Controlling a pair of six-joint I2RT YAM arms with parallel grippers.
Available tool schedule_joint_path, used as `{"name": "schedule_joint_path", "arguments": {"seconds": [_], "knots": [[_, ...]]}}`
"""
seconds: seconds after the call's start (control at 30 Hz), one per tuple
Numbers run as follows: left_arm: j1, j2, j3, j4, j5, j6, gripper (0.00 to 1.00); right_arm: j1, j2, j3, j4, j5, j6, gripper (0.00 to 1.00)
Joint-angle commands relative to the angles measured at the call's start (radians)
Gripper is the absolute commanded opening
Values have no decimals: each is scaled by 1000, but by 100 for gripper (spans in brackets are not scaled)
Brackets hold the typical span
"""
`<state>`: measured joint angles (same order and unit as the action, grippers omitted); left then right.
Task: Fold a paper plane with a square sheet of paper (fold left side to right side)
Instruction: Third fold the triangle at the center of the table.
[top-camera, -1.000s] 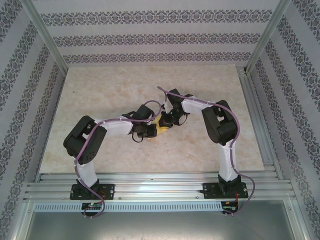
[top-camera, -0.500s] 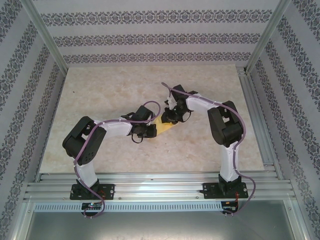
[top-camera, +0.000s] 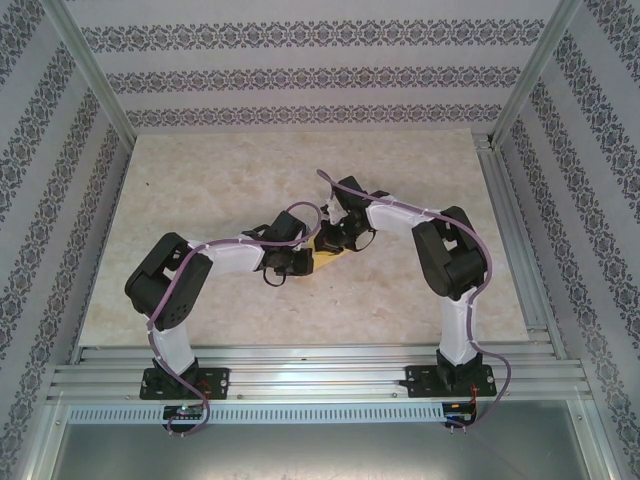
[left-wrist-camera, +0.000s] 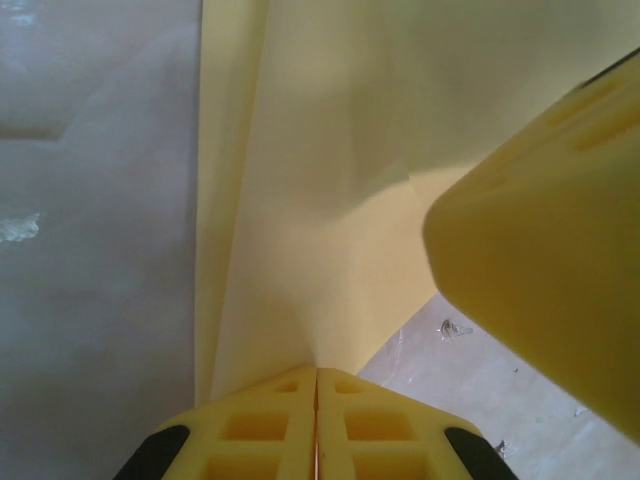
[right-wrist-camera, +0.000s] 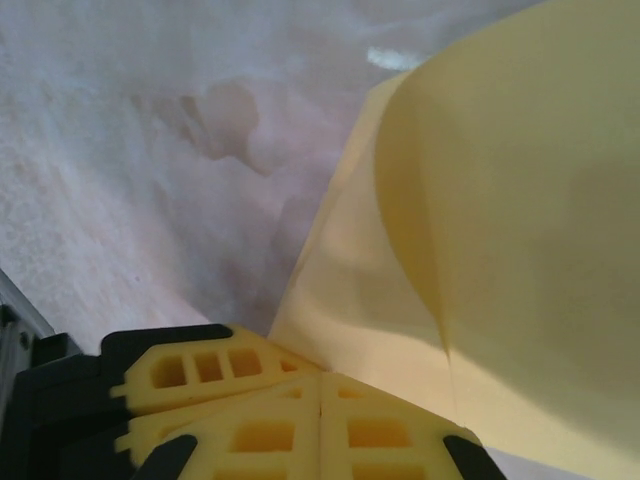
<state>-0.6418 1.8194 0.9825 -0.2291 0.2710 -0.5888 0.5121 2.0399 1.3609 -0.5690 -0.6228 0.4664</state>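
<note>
The mustard-yellow sheet of paper (top-camera: 323, 260) lies partly folded at the table's middle, mostly hidden under both wrists. My left gripper (top-camera: 303, 262) is at its left side. In the left wrist view the jaws (left-wrist-camera: 317, 372) are shut, and the layered paper (left-wrist-camera: 300, 180) runs into the seam between them. My right gripper (top-camera: 330, 245) comes in from the right. Its jaws (right-wrist-camera: 320, 378) are shut, tips against the paper (right-wrist-camera: 500, 200), whose upper flap curls up. I cannot tell whether it pinches any paper. One of its fingers (left-wrist-camera: 540, 220) hangs over the sheet in the left wrist view.
The marble-patterned table (top-camera: 220, 180) spreads bare around the two grippers. Aluminium rails (top-camera: 320, 365) run along the near edge and another rail (top-camera: 505, 220) along the right side. Patterned walls close in the back and sides.
The right arm swung outward and came back toward the paper, its jaws parting briefly and shutting again. The left arm stayed where it was, still shut.
</note>
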Motion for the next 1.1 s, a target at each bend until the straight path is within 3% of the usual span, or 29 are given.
{"name": "schedule_joint_path", "arguments": {"seconds": [0.0, 0.37, 0.53, 0.7, 0.93, 1.07], "knots": [[4, 5, -12, -76, -45, 3, 9, -9, 30, -20, 44, -15, 24, 1], [6, -12, -5, -70, -32, -8, 9, -7, 93, -23, -18, 59, -25, 0], [49, -87, -27, 17, 59, -52, 17, -8, 97, -31, -55, 108, -56, 0], [92, -147, -31, 83, 136, -88, 19, -8, 95, -39, -52, 117, -60, 0], [112, -68, -12, 201, 270, -141, 8, -7, 95, -31, -55, 118, -59, 0], [111, -23, -27, 231, 275, -154, 6, -7, 94, -29, -58, 120, -60, 0]]}}
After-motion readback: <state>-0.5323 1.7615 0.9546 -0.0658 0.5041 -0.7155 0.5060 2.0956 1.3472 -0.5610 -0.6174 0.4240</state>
